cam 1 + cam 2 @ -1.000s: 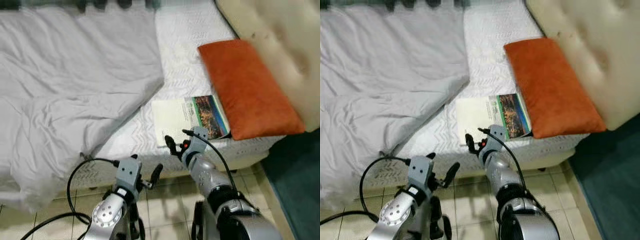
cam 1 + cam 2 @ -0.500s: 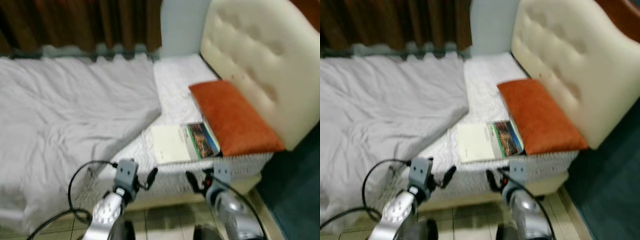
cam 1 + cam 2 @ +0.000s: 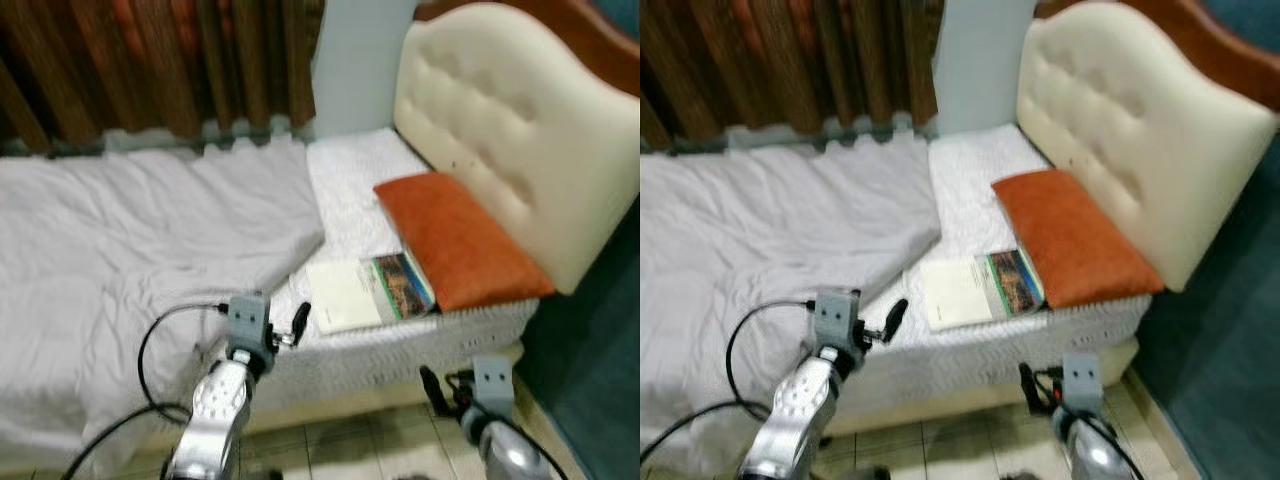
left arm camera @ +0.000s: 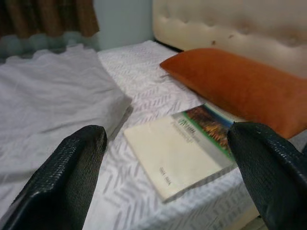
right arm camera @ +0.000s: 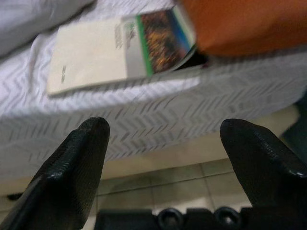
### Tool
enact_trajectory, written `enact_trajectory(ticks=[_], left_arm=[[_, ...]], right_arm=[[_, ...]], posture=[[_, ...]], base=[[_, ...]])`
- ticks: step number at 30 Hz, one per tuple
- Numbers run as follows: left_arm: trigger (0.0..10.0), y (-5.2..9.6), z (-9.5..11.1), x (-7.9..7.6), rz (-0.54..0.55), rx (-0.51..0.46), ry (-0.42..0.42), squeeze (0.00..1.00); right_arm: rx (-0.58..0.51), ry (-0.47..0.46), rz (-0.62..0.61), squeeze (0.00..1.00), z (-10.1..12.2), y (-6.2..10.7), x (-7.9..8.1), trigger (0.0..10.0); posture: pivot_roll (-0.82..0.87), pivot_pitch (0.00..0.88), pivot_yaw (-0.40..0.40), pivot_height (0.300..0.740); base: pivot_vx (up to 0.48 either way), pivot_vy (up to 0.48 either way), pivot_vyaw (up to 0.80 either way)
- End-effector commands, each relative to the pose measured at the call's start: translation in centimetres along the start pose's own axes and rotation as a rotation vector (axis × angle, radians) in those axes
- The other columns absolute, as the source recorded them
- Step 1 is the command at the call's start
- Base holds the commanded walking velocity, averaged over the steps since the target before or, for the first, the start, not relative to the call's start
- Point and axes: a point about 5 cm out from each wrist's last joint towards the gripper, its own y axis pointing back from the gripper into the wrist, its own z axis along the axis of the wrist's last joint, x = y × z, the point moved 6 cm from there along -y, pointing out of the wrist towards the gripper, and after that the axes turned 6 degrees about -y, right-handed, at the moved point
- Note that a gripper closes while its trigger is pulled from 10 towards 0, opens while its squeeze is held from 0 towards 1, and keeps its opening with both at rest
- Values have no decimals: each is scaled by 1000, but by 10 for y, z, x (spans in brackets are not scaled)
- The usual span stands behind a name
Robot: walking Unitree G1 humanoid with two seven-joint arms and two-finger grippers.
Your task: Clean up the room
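Both grippers, left gripper (image 3: 297, 322) and right gripper (image 3: 432, 388), are staying open and empty after the right one retreated from the book (image 3: 368, 291) at the mattress (image 3: 350, 180) edge, so tidying is pausing.

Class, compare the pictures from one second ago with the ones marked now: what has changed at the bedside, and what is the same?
The head camera tilted up, bringing the headboard into view. The right gripper, earlier up at the book, has dropped below the mattress edge. The left gripper stays raised and open. Book, orange pillow and grey sheet lie unmoved; nothing was grasped.
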Motion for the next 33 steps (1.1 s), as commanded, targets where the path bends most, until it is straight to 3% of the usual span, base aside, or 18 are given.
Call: enact_trajectory(ticks=[1, 6, 15, 23, 29, 31, 33], left_arm=[[10000, -3, 5, 3, 12, -13, -1, 0], [10000, -1, -2, 0, 37, 3, 5, 0], [10000, 2, -4, 13, 117, 12, 21, 0], [10000, 4, -3, 25, 170, 18, -9, 0], [10000, 9, 0, 38, 215, 12, -29, 0], [10000, 26, 3, 44, 219, 8, -41, 0], [10000, 33, 3, 46, 216, 14, -44, 0]], right_arm=[[-57, 22, 17, 0, 17, -3, 5, 10000], [-99, 99, 74, 0, 30, 0, 14, 10000], [-89, 107, 129, 0, 33, -7, 25, 10000], [-81, 63, 115, 0, 40, -19, 24, 10000], [-127, 81, 113, 0, 44, -14, 21, 10000], [-136, 74, 120, 0, 40, -1, 17, 10000], [-124, 68, 121, 0, 34, 4, 14, 10000]], posture=[[-80, 0, 42, 717], [-72, 7, 19, 739], [-39, 17, 3, 740], [-16, 16, 3, 740], [-6, 14, 1, 740], [-3, 13, 6, 740], [-1, 10, 9, 740]], base=[[0, 0, 0], [0, 0, 0], [0, 0, 0], [0, 456, 0], [0, 480, 0], [0, 480, 0], [0, 480, 0]])
